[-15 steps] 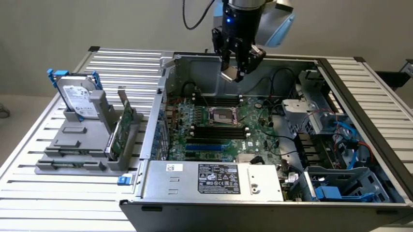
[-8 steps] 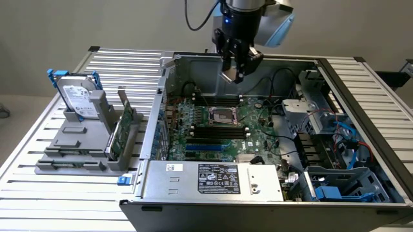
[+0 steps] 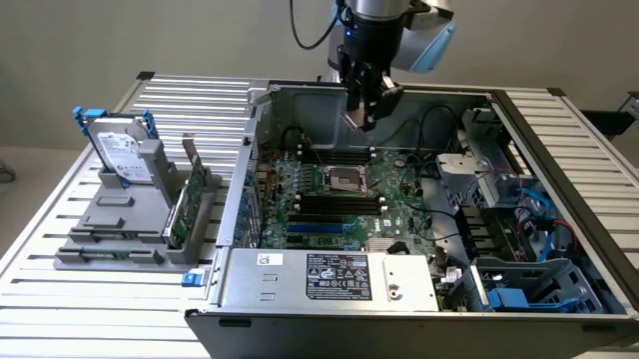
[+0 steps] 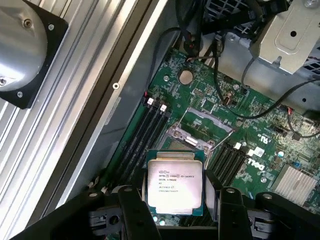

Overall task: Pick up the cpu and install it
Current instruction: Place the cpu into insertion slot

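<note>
while the claw [image 3: 364, 120] hangs over the open case [image 3: 250, 142], it grips the cpu [image 4: 173, 187] by two opposite edges, with the silvery printed top facing the wrist camera. the chip is in the air, clear of the board [image 3: 399, 206] and not yet seated. the socket [image 4: 200, 127] lies apart from it, between two banks of dark memory slots [image 4: 150, 125], and its metal frame looks open, though the contact field is too small to judge. to do this step well, the chip is best kept level and square to the socket. its corners and edge notches should line up before any descent. it should go down straight and without pressure, since a tilted or shifted chip would likely damage the contacts. loose black cables [image 4: 260, 107] run near the socket and look like the main thing to steer around.
</note>
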Controlling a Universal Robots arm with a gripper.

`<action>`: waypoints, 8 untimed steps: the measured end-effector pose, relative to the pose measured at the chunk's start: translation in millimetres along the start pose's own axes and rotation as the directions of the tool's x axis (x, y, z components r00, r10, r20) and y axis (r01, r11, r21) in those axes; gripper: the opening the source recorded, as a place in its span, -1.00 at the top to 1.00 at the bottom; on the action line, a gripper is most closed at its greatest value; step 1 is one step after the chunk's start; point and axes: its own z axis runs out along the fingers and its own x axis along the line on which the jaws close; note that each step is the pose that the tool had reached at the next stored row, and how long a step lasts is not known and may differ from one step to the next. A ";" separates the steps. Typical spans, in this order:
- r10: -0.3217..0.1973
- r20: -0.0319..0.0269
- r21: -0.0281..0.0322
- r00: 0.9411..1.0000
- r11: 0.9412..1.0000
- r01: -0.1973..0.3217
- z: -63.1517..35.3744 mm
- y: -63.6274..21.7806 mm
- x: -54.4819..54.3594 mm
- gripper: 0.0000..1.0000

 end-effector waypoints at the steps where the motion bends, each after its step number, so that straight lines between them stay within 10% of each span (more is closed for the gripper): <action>1: 0.018 0.001 -0.001 1.000 1.000 -0.018 0.4 0.0 0.0 -0.09; 8: 0.143 0.008 -0.009 0.990 0.990 -0.142 2.8 -0.2 -0.2 -0.09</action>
